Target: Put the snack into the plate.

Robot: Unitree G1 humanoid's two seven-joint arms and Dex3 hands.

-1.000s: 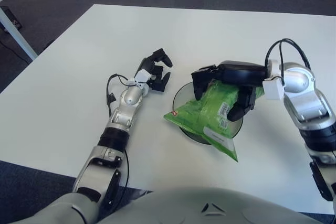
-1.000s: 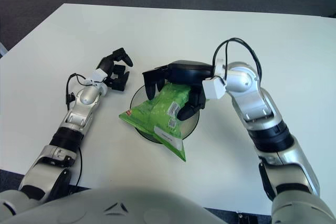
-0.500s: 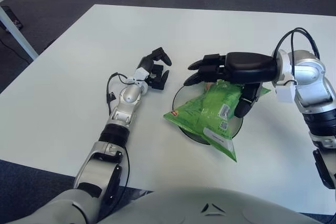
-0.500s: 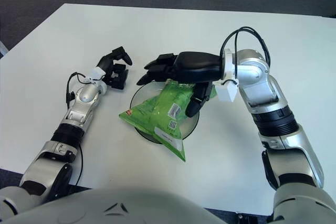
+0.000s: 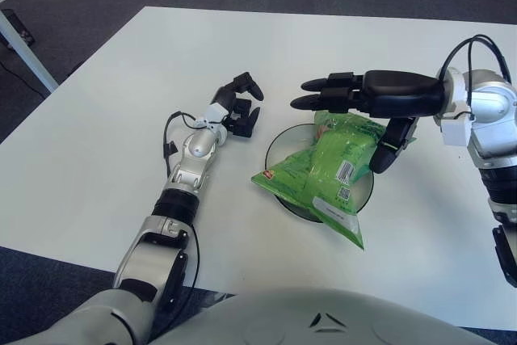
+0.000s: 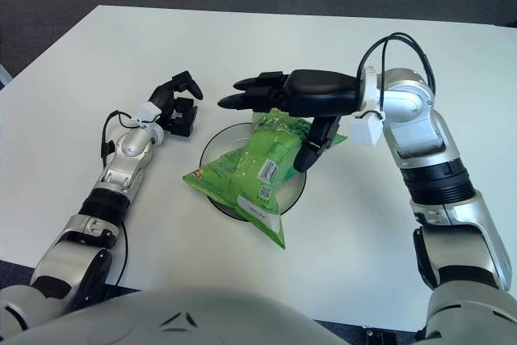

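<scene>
A green snack bag (image 5: 325, 170) lies across the dark round plate (image 5: 279, 145), its near corner hanging over the plate's front rim. My right hand (image 5: 355, 111) hovers just above the bag's far end, fingers spread and holding nothing; the thumb points down beside the bag's right edge. My left hand (image 5: 241, 109) shows to the left of the plate, over the white table, with fingers loosely curled and nothing in them.
The white table (image 5: 97, 151) stretches wide on all sides of the plate. Dark carpet lies beyond its far edge, and a white table leg (image 5: 24, 50) shows at the far left.
My right hand has let go of the snack bag, opened, and lifted up and to the right. The bag stays on the plate. The left hand has barely moved.
</scene>
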